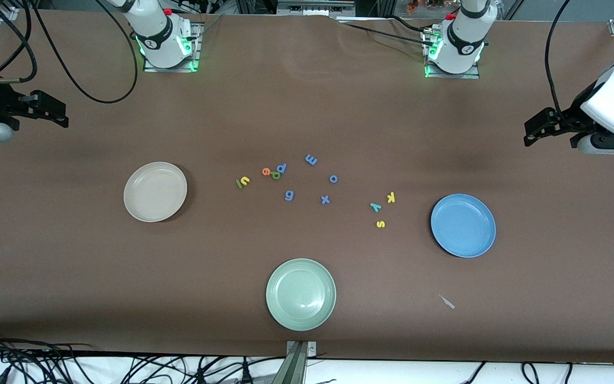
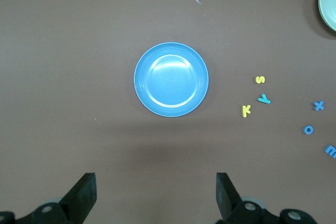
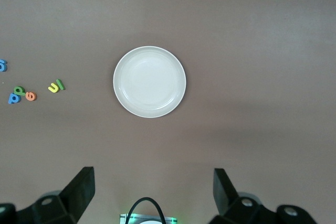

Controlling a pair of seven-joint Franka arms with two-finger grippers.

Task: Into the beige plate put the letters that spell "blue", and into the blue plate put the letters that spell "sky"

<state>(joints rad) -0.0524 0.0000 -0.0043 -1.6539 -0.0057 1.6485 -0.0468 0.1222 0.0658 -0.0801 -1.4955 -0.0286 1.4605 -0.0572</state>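
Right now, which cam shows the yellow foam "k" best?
Left wrist view: the yellow foam "k" shows largest, shape clear, beside the round sky-blue plate. Front view has it tiny. Right wrist view misses it.

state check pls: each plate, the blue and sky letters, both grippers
beige plate: empty
blue plate: empty
pale green plate: empty
"blue" letters: on the table, none plated; u and l side by side, e and b touching, beside the blue p
"sky" letters: on the table beside the blue plate, apart from each other
left gripper: open, empty, up over the table
right gripper: open, empty, up over the table
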